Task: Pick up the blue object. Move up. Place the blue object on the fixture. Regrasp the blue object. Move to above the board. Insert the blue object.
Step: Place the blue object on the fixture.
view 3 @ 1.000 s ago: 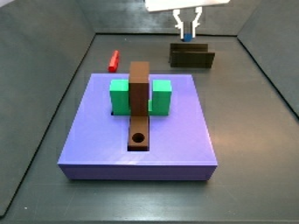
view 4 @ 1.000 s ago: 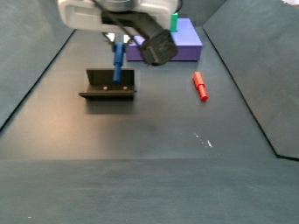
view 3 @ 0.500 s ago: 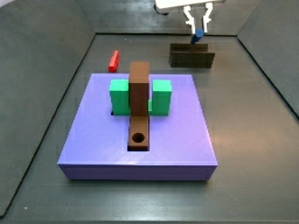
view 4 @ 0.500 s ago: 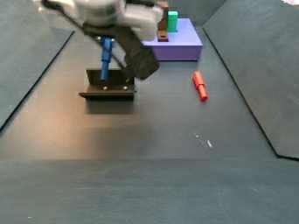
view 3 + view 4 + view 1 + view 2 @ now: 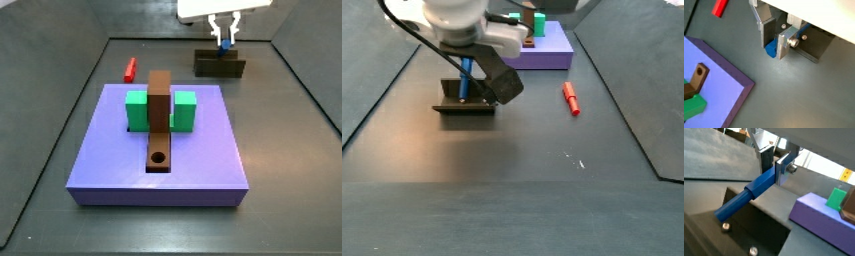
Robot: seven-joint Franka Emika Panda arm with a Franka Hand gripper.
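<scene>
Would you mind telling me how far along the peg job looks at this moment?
Done: the blue peg is off the floor, clamped between the tool fingers. In hand: the tool holds it tilted at the fixture, for the placing or regrasp step; which one I cannot tell. Left: carrying it above the board and inserting it; the board's hole is empty.

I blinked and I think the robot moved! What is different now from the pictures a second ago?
The gripper sank a little and swung over the fixture, tilting the blue object it holds. Its jaws stay shut on the blue object, whose lower end is at the fixture. The red peg, the board and the green block did not move.
</scene>
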